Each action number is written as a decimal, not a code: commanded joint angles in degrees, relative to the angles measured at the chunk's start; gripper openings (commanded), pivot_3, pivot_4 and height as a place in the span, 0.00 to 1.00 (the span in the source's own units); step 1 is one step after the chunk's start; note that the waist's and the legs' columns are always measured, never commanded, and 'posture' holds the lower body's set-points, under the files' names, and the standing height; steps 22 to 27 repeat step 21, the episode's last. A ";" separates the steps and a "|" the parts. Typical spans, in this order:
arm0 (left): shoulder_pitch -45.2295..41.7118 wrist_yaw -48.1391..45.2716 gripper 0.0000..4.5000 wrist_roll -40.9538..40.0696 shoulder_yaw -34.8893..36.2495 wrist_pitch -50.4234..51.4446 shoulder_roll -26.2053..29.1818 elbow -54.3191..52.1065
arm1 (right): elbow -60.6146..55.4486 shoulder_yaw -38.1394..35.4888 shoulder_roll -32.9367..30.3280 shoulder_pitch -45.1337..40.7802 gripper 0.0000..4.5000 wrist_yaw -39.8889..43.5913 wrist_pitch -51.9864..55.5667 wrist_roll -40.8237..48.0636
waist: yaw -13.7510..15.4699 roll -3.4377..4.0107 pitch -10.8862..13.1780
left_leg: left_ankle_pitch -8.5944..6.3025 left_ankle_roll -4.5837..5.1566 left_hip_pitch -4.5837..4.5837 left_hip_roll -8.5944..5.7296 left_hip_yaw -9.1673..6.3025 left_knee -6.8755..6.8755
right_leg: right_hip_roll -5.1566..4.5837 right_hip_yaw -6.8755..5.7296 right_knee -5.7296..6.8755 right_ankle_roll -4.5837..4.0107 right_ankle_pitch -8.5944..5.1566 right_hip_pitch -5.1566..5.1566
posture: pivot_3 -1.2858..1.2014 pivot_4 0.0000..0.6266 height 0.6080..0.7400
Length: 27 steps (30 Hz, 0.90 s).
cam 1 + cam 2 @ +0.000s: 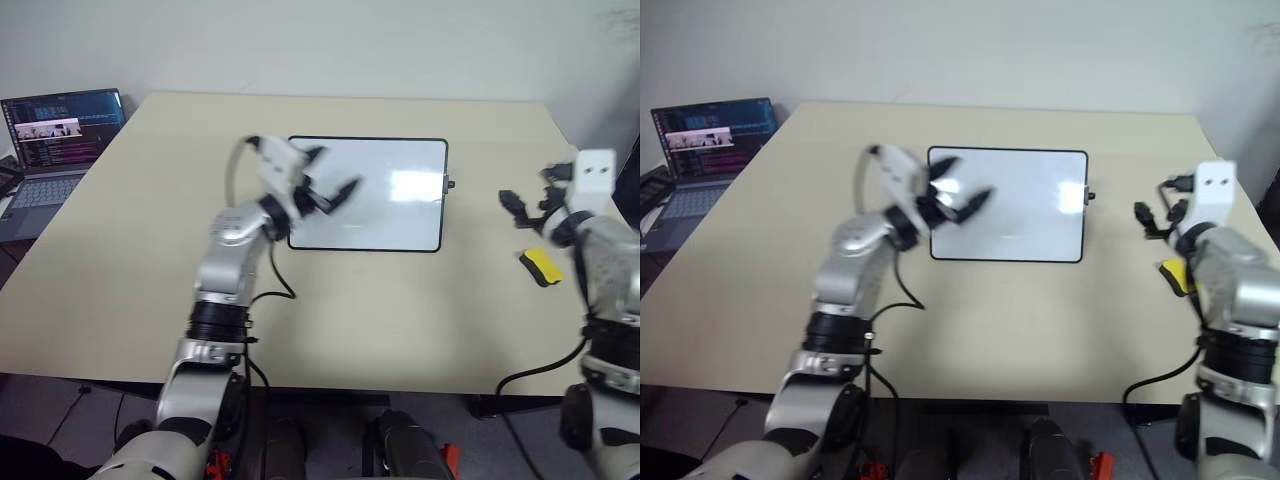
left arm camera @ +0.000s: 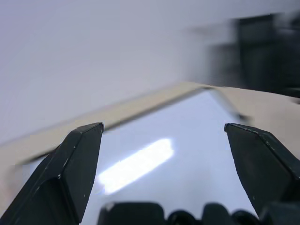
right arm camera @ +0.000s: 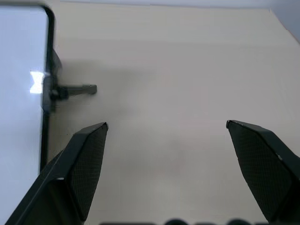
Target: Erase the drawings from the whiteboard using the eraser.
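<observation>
- Whiteboard (image 1: 380, 200) on the bench (image 1: 120, 280) looks blank; no writing I can read.
- Eraser (image 1: 541, 266) lies near my right gripper (image 1: 522, 212), spread empty.
- My left gripper (image 1: 335, 195) gapes over the board.

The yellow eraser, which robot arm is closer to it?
Right. The right end effector hovers just beside the eraser, open and empty; the left end effector is over the whiteboard, far across.

L arm bent at elbow, forearm reaching fwd and up, left end effector (image 1: 335, 192) raised, angled toward the right, fingers spread wide, nothing between them. R arm up at the right edge, right end effector (image 1: 522, 212) roughly level, pointing fwd/inward, fingers (image 3: 79, 164) fully apart, empty.
</observation>
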 commanded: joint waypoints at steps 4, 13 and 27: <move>6.45 10.73 1.00 4.28 4.90 -3.25 3.90 -2.53 | 10.09 -2.88 5.88 -2.50 0.99 -2.14 -19.55 2.46 | 0.27 0.00 0.00 | 0.00 0.00 0.00 -0.01 0.00 -0.06 | -0.03 -0.06 -0.01 -0.01 0.01 0.00 | 0.52 0.24 1.00; 9.51 18.37 1.00 5.30 6.47 -14.50 1.70 12.29 | 19.36 0.69 12.96 0.34 0.99 -6.08 -36.93 -0.48 | 1.04 0.00 -0.01 | 0.01 -0.01 0.05 -0.01 -0.02 -0.04 | -0.03 -0.09 0.02 -0.02 0.02 0.05 | 0.52 0.24 1.00; 7.83 18.58 1.00 4.57 5.19 -21.35 0.18 25.02 | 18.34 4.44 16.68 2.20 0.99 -11.11 -41.63 -3.94 | 0.96 0.00 -0.02 | 0.01 -0.01 0.05 -0.02 -0.02 -0.06 | -0.02 -0.10 0.03 -0.02 0.02 0.03 | 0.52 0.24 1.00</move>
